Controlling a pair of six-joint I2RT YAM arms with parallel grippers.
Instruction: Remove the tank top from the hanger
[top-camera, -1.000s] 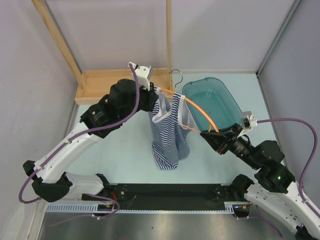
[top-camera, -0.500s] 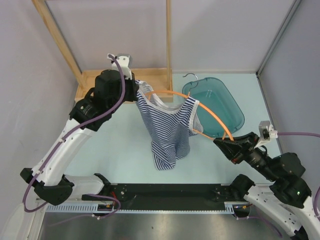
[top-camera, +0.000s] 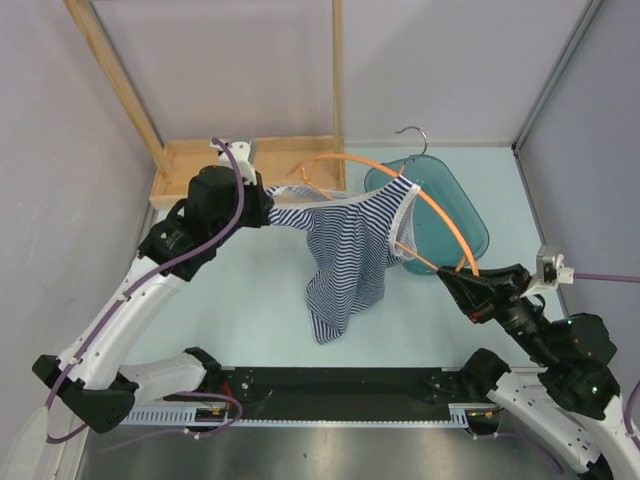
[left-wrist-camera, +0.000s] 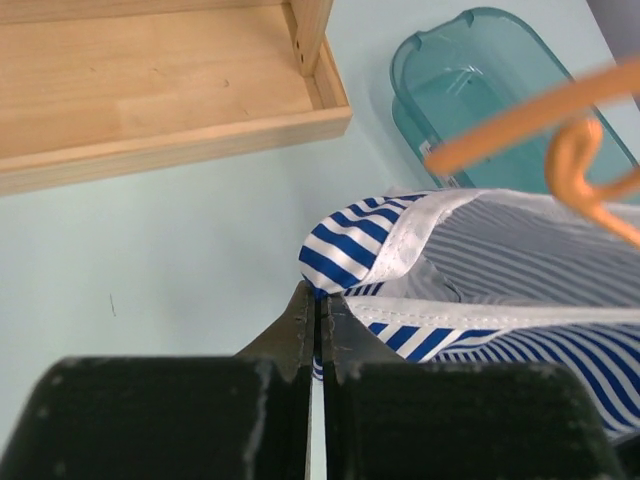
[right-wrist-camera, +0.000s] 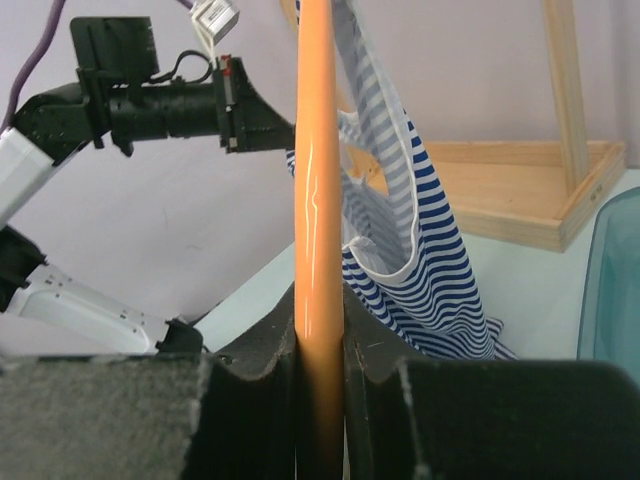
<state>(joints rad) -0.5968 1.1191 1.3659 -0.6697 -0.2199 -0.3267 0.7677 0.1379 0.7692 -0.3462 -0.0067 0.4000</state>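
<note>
Left pincer (top-camera: 263, 214): jaws shut flat, pinching the white-bound shoulder edge of the tank top (top-camera: 345, 250) at their tips.

Right pincer (top-camera: 458, 283): closed round the orange rod of the hanger (right-wrist-camera: 318, 200) at its right end. In the wrist view the rod rises straight out of the jaws.

Tank top: the shoulder I hold is off the hanger and drawn out to the left of its left tip. From there the cloth runs taut across to the hanger's right limb, where the other strap loops over the rod between the hook and my right pincer. The body hangs slack below the hanger. I cannot tell whether the hem touches the table.

What the move turns on: the hanger's long axis runs from the left tip, over the hook, down to my right pincer. That pincer blocks the right end, so I judge the strap's only exit is along the rod toward the left tip. My left pincer is the nearer one to that tip, just beyond it.

Risk: the small curled notch (left-wrist-camera: 572, 165) near that tip may snag the strap.
</note>
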